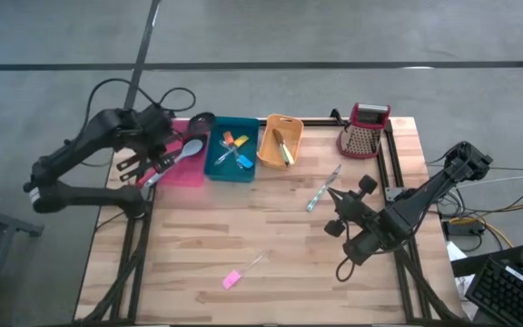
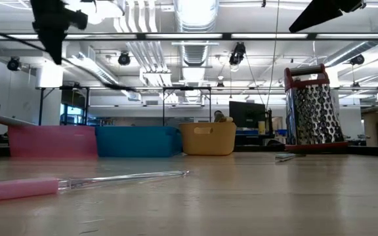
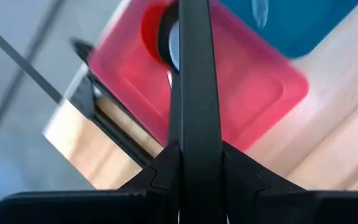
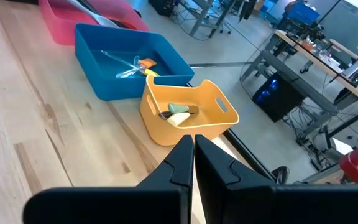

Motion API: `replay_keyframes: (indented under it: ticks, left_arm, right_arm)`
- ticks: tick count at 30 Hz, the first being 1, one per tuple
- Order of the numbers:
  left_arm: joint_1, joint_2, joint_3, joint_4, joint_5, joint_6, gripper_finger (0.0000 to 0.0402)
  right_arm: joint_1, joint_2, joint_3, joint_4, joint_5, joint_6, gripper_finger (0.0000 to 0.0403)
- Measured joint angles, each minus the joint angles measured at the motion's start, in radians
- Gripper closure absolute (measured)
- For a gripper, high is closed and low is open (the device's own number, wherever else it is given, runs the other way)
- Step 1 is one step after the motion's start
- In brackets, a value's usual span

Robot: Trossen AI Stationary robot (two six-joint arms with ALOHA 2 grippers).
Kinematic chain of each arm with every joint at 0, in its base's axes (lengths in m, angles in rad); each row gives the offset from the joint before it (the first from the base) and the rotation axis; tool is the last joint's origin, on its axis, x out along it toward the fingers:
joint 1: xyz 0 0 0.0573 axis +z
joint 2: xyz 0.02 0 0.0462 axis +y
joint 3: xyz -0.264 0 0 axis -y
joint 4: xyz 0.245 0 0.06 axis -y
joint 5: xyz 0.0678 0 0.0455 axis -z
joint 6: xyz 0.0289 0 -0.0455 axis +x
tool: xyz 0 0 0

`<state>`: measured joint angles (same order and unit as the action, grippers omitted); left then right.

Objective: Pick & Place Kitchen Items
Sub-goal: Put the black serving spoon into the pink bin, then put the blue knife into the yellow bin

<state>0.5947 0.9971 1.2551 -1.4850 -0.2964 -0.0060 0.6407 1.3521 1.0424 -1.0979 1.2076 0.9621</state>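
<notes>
On the wooden table (image 1: 243, 227), the left gripper (image 1: 142, 162), upper left, is hanging over the pink bin (image 1: 182, 173), clenching a black utensil (image 3: 194, 93) for dropping; right gripper (image 1: 339, 213) is waiting clenched and empty, pink-handled tool (image 1: 232, 280) lying at bottom center.

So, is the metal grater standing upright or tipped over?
Upright. The grater stands on its wide base with its red handle on top, at the table's far right corner.
</notes>
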Motion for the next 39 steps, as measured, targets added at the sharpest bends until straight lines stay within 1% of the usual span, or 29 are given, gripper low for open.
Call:
replay_keyframes:
  ticks: [3,8,11,15,23,28,32,33,34,37,39]
  left_arm:
    - [0.098,-0.001,-0.063,0.013,0.072,0.048,0.0318]
    - [0.231,0.001,-0.167,0.045,0.098,0.111,0.0318]
    - [0.298,0.001,-0.222,0.076,0.134,0.136,0.0318]
    - [0.364,0.009,-0.283,0.113,0.224,0.174,0.0318]
    - [0.385,0.078,-0.365,0.22,0.234,0.189,0.0318]
    - [0.386,0.141,-0.391,0.224,0.234,0.187,0.0318]
    - [0.386,0.176,-0.393,0.212,0.213,0.183,0.0317]
    - [0.386,0.18,-0.393,0.212,0.21,0.18,0.0307]
    - [0.386,0.184,-0.393,0.209,0.203,0.176,0.0288]
    - [0.386,0.188,-0.391,0.195,0.193,0.17,0.0216]
    - [0.386,0.188,-0.386,0.193,0.193,0.16,0.0176]
  right_arm:
    - [0.0,0.0,0.0,0.002,0.0,-0.001,0.0394]
    - [0.0,0.0,0.0,0.003,0.0,-0.002,0.0394]
    - [0.0,0.0,0.0,0.003,0.0,-0.004,0.0394]
    - [0.0,0.0,0.0,0.003,0.0,-0.007,0.0394]
    - [0.0,0.0,0.0,0.005,0.0,-0.012,0.0394]
    - [0.0,0.0,0.0,0.005,0.0,-0.012,0.0394]
    - [0.0,0.0,0.0,0.006,0.0,-0.012,0.0394]
    - [0.0,-0.001,0.0,0.006,0.0,-0.012,0.0394]
    - [0.0,-0.001,0.0,0.006,0.0,-0.012,0.0394]
    - [0.0,-0.001,0.0,0.007,0.0,-0.012,0.0394]
    - [0.0,-0.001,0.0,0.009,0.0,-0.012,0.0394]
